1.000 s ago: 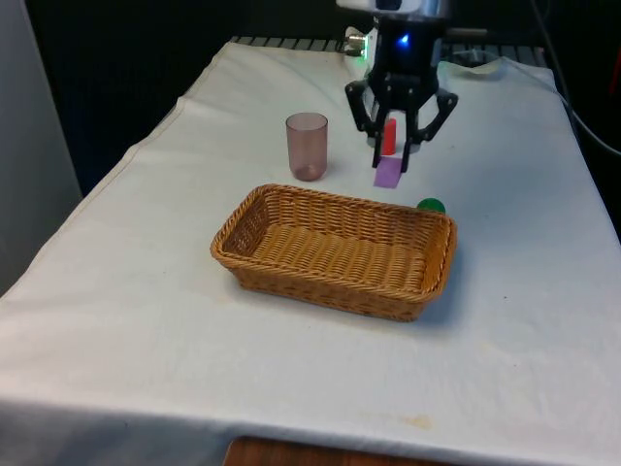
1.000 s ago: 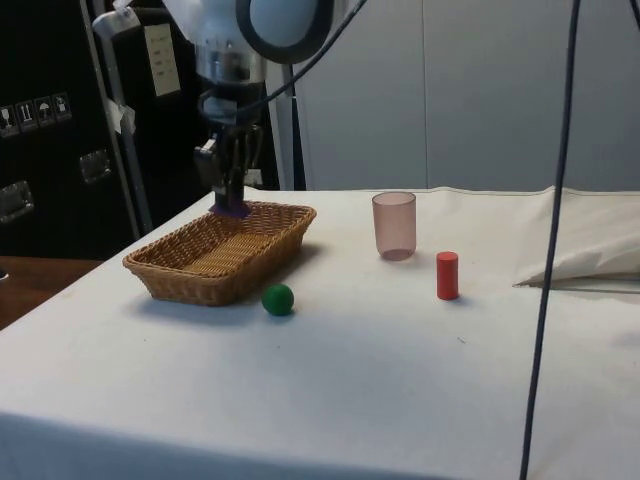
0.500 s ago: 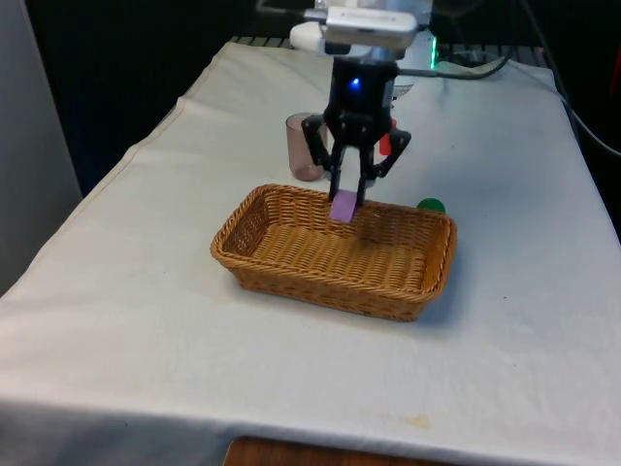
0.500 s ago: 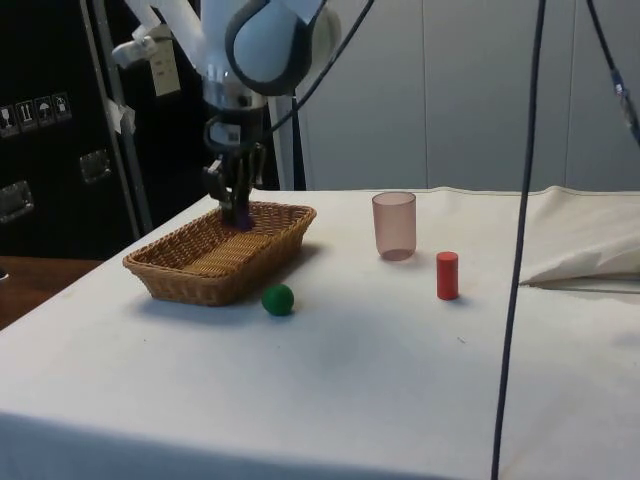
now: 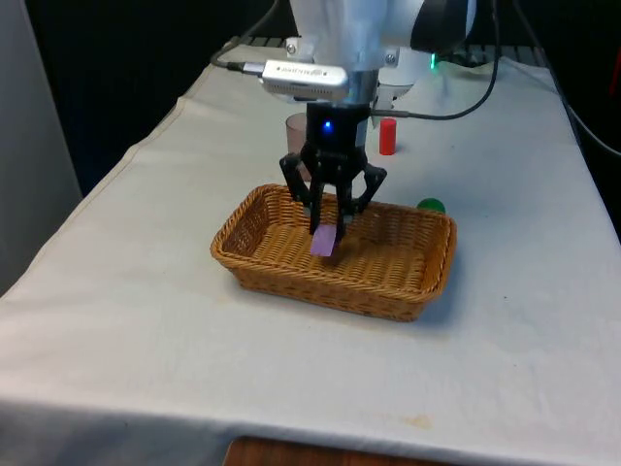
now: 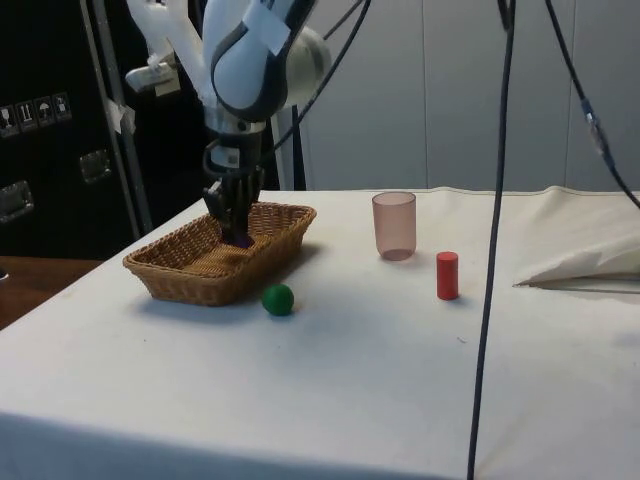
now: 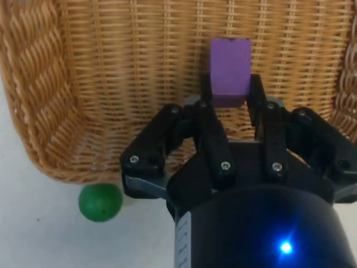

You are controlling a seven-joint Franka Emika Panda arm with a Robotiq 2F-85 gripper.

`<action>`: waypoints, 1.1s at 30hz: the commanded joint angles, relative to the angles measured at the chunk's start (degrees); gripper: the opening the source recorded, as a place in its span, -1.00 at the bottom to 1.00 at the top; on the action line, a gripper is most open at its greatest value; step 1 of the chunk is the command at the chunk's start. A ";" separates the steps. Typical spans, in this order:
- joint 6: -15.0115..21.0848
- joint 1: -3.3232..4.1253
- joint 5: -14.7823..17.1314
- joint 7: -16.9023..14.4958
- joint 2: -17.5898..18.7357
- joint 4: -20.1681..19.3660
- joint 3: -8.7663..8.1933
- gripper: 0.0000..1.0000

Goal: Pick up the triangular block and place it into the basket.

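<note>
My gripper (image 5: pixel 328 231) is shut on a purple triangular block (image 5: pixel 323 242) and holds it inside the wicker basket (image 5: pixel 408 291), low over the basket's floor. In the side view the gripper (image 6: pixel 238 232) reaches down past the basket's rim (image 6: pixel 170 280), and its fingers hide part of the block. From the wrist, the purple block (image 7: pixel 229 70) sticks out between the two fingers, with the woven floor of the basket (image 7: pixel 111 72) behind it. I cannot tell whether the block touches the floor.
A translucent pink cup (image 6: pixel 394 225) and a red cylinder (image 6: pixel 447 275) stand beyond the basket. A green ball (image 6: pixel 278 299) lies on the cloth just outside the basket's rim, also visible as the green ball (image 7: pixel 100 202) from the wrist.
The gripper carried the purple block across high above the basket, then lowered it into the basket, moving towards the front view's left.
</note>
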 commanded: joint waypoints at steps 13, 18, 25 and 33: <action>0.06 -0.17 1.15 -0.86 1.20 0.92 0.06 -0.34; 0.00 -0.06 1.03 -0.74 1.26 0.97 -0.06 -0.34; 0.06 0.00 0.97 -0.69 1.32 0.97 -0.17 -0.32; 0.06 0.11 0.86 -0.63 1.32 0.97 -0.29 0.35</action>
